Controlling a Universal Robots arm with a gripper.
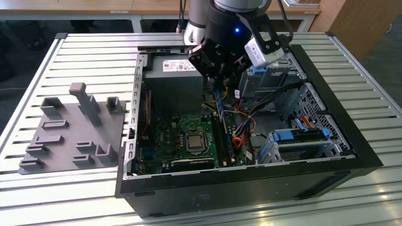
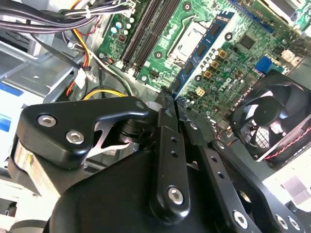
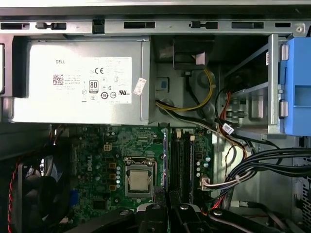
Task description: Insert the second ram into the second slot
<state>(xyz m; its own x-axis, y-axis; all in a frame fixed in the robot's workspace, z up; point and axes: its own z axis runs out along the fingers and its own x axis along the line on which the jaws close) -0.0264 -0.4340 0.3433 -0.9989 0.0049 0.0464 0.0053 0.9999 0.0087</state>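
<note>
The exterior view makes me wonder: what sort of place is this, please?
Probably a robotics lab bench for computer assembly: an open computer case lies on a slatted metal table, a grey fixture plate sits beside it, and the arm's hand holds the second ram above the motherboard.
</note>
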